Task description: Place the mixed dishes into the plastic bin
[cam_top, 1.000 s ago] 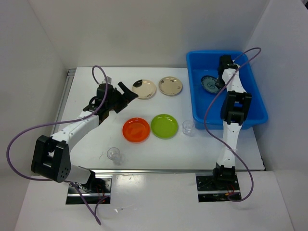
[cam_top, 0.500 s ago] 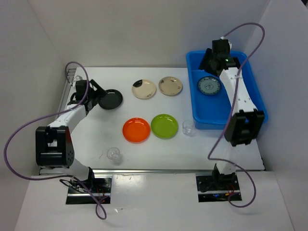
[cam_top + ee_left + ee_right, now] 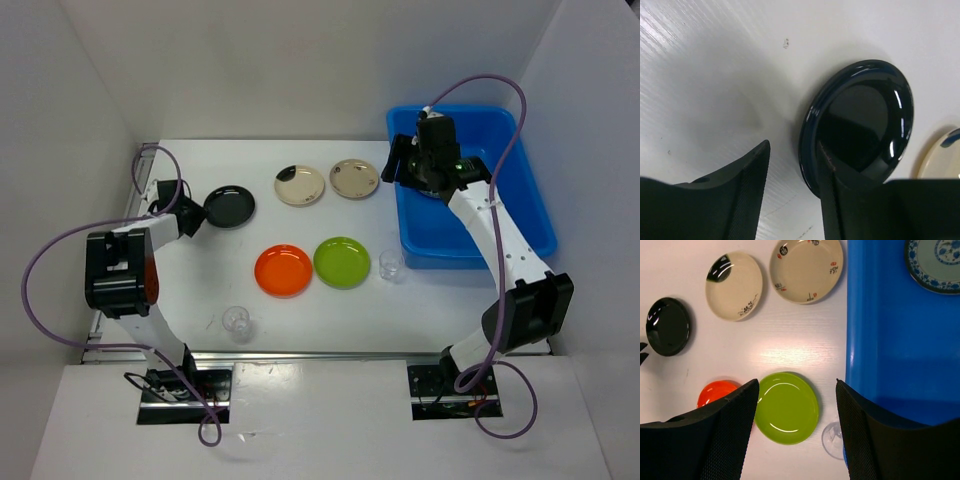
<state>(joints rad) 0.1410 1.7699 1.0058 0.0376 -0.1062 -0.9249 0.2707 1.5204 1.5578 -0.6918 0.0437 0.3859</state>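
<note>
A black plate (image 3: 860, 117) lies flat at the table's left (image 3: 229, 207). My left gripper (image 3: 793, 145) straddles its near rim, one finger over the dish and one outside on the table, with a gap still showing; it reaches in from the plate's left (image 3: 195, 213). My right gripper (image 3: 796, 385) hangs open and empty high over the blue plastic bin's left wall (image 3: 400, 170). Below it lie a lime green plate (image 3: 786, 407), an orange plate (image 3: 715, 392) and a clear cup (image 3: 832, 440). The bin (image 3: 890, 330) holds a blue-patterned plate (image 3: 935, 262).
Two beige plates (image 3: 300, 185) (image 3: 354, 178) sit at mid-back of the table. A second clear cup (image 3: 237, 320) stands near the front edge. White walls enclose the table on three sides. The bin stands at the right.
The right gripper opened, rose out of the bin and swung left over its wall, leaving the patterned plate inside. The left arm drew back left and its jaws narrowed around the black plate's rim.
</note>
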